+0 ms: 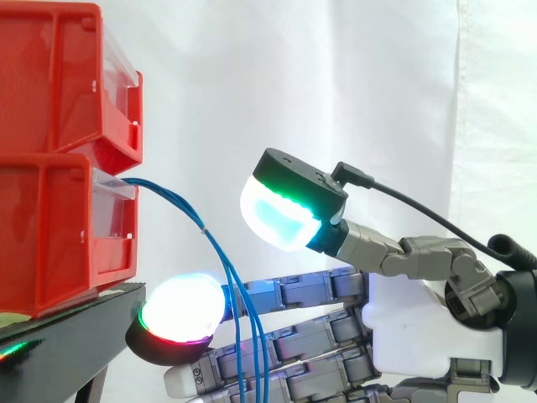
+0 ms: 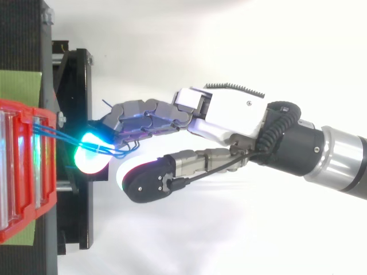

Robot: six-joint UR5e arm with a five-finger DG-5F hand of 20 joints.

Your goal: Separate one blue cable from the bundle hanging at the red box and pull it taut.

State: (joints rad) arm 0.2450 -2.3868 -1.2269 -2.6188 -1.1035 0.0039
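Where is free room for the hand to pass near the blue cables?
Free: the gap between the red plastic bins, the arching thin blue cables and the raised thumb of the robot hand, above its straight fingers. Crowded: lower, where the cables hang across the fingers beside the black stand.

Bright, even light blows out the white fabric curtain (image 1: 336, 84) behind the hand (image 1: 403, 327); its glowing fingertip pads (image 1: 180, 312) flare, tinting the glossy red plastic bins (image 2: 23, 166) beside them cyan.

Blue cables (image 1: 204, 227) droop from red box (image 1: 50, 235).
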